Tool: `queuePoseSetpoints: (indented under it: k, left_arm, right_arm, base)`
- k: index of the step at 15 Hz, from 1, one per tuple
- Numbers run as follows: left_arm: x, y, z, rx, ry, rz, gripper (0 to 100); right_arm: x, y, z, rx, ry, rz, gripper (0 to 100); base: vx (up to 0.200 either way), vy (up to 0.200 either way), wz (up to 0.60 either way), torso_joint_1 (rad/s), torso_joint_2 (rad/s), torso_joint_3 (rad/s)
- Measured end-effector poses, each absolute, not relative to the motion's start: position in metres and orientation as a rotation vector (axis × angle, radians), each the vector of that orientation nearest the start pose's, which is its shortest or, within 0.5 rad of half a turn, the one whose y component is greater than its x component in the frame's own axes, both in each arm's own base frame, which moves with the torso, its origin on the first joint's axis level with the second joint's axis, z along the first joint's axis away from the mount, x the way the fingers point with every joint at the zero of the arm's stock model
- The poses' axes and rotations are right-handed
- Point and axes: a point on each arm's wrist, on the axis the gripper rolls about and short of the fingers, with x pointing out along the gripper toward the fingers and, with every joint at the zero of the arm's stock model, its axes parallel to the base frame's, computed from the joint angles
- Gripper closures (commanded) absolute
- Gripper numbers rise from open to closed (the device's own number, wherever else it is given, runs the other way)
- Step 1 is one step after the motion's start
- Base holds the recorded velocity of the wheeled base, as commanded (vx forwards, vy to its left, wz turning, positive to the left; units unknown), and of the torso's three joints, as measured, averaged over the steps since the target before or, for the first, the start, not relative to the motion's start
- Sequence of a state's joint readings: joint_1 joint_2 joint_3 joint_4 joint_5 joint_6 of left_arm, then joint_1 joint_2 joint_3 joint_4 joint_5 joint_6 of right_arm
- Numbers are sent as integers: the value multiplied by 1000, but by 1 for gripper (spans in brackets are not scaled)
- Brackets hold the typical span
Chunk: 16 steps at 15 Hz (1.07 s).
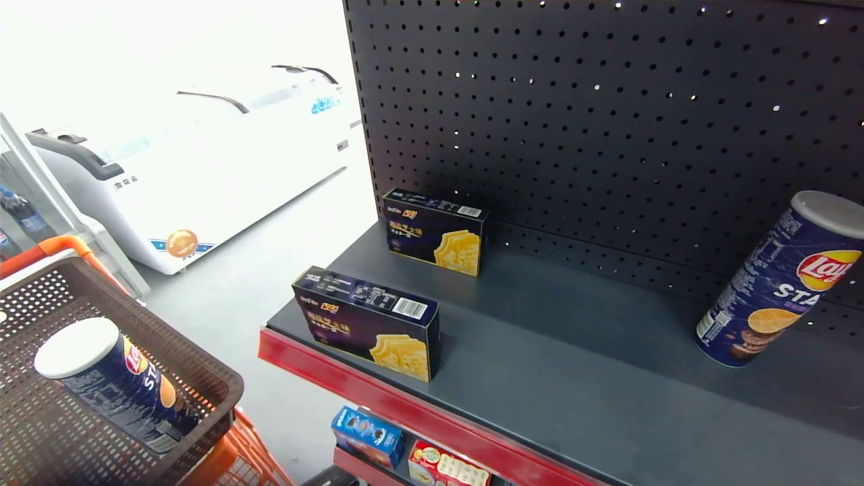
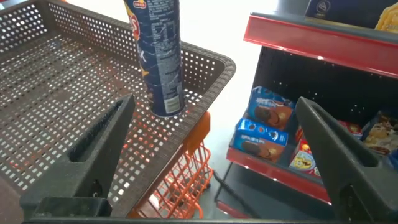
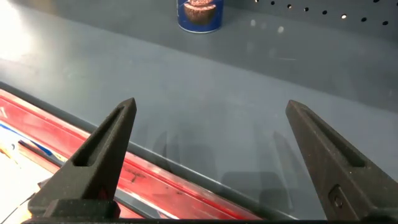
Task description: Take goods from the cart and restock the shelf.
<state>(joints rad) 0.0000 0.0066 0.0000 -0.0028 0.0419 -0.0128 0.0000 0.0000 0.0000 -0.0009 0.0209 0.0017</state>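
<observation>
A dark blue chip can (image 1: 115,385) stands in the brown basket (image 1: 202,378) of the orange cart at lower left. In the left wrist view that can (image 2: 158,56) rises beyond my open left gripper (image 2: 214,140), which hangs over the basket's corner (image 2: 217,65). A second chip can (image 1: 783,277) stands on the dark shelf (image 1: 574,364) at the right, and two navy cracker boxes (image 1: 368,322) (image 1: 435,231) stand at its left end. My right gripper (image 3: 211,134) is open above the shelf's red front edge (image 3: 161,180), with the shelved can's base (image 3: 200,15) farther back.
A black pegboard (image 1: 607,121) backs the shelf. Lower shelves hold cookie and snack packs (image 2: 264,127) (image 1: 368,435). A white chest freezer (image 1: 202,155) stands on the grey floor behind the cart. The shelf's middle is bare.
</observation>
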Motion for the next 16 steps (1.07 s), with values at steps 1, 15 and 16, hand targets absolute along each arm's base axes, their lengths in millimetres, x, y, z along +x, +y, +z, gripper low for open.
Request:
queuePoseSetpoints:
  k: [1, 15, 16]
  left_arm:
    - [-22, 1, 76, -12, 4, 41, 0]
    - [-22, 1, 76, -17, 4, 33, 0]
    - [-22, 1, 76, -21, 4, 38, 0]
  right_arm:
    - [-23, 0, 76, 2, -1, 21, 0]
    - [-23, 0, 76, 1, -1, 21, 0]
    - [-23, 0, 76, 1, -1, 21, 0]
  base:
    - [0, 0, 0, 0, 0, 0]
    - [0, 0, 0, 0, 0, 0]
    - [0, 0, 0, 0, 0, 0]
